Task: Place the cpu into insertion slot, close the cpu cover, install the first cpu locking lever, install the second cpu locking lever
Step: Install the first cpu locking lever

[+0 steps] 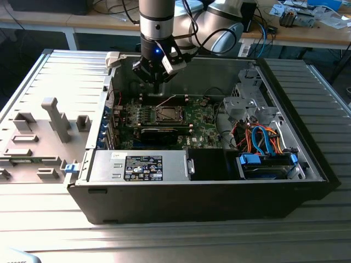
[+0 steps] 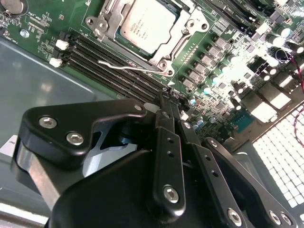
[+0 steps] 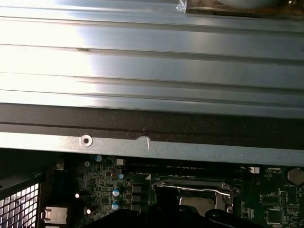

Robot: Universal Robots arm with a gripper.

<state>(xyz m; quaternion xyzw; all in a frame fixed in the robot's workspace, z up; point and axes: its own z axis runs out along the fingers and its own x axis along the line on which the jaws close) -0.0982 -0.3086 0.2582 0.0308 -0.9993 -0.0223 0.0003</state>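
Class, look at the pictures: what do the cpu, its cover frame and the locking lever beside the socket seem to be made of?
cpu: pale silvery metal top, matte sheen. cpu cover: thin silver sheet metal, probably steel, with bright reflections. Locking lever: bent metal wire, shiny.

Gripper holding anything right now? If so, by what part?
Nothing held. The gripper has its fingers together with nothing between them, above the board; the cpu already sits in the insertion slot under the cpu cover.
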